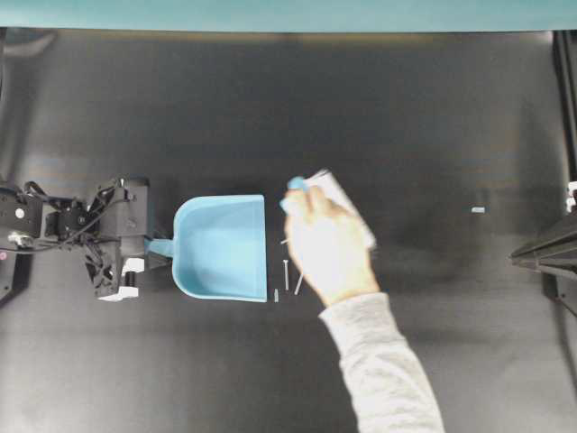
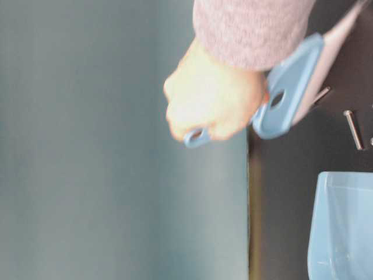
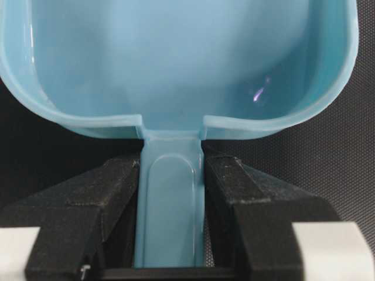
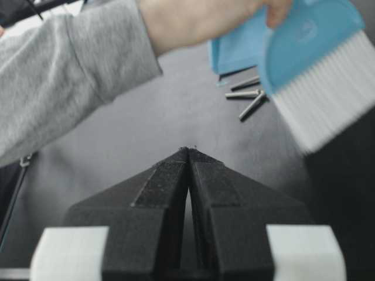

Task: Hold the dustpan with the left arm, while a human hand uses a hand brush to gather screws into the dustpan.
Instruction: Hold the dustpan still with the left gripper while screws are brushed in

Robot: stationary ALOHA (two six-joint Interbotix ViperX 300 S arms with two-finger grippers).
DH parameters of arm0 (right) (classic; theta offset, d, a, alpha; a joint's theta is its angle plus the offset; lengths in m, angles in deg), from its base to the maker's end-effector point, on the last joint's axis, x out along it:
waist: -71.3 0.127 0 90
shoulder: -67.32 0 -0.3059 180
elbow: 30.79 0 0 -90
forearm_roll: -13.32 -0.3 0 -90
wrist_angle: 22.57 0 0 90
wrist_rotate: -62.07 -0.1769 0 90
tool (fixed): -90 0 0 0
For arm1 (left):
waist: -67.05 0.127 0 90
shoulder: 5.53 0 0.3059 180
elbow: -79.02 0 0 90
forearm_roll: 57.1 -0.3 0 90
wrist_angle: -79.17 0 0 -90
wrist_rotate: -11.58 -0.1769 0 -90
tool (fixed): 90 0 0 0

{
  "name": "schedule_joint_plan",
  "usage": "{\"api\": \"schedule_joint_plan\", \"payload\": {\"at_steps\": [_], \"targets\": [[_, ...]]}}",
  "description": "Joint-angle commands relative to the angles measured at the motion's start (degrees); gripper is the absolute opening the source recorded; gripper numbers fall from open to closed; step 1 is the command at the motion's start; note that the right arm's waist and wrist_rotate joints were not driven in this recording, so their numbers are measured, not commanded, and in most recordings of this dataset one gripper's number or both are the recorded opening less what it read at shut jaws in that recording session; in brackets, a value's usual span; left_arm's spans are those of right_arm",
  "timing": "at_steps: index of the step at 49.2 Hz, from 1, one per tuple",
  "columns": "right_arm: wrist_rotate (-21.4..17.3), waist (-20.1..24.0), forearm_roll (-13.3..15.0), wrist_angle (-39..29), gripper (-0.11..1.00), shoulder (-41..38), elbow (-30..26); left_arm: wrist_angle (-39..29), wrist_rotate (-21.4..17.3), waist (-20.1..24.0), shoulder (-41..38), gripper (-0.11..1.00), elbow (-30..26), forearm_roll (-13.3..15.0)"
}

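Observation:
The light blue dustpan (image 1: 221,245) lies flat on the black table, its wide edge facing right. My left gripper (image 1: 155,246) is shut on its narrow handle (image 3: 171,205), with the jaws pressed against both of the handle's sides. The pan's inside (image 3: 176,64) shows no screws. A human hand (image 1: 329,248) in a grey sleeve holds the blue hand brush (image 1: 315,191) with white bristles (image 4: 328,99) just right of the pan. Several silver screws (image 1: 287,273) lie on the table by the pan's wide edge, also seen in the right wrist view (image 4: 246,93). My right gripper (image 4: 188,150) is shut and empty at the far right.
A tiny pale blue fleck (image 1: 478,210) lies on the table at the right. The grey sleeve (image 1: 388,370) reaches in from the bottom edge. A teal strip (image 1: 288,13) runs along the far edge of the table.

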Motion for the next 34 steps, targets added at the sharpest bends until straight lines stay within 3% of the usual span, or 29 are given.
{"api": "schedule_joint_plan", "payload": {"at_steps": [1,34], "targets": [[0.0,0.0,0.1,0.6,0.00,-0.3,-0.3,0.2,-0.3,-0.1,0.0,0.29,-0.6,-0.2],[0.0,0.0,0.0,0.6,0.00,-0.3,-0.3,3.5,0.2,-0.1,-3.0,0.29,0.4,-0.2]]}}
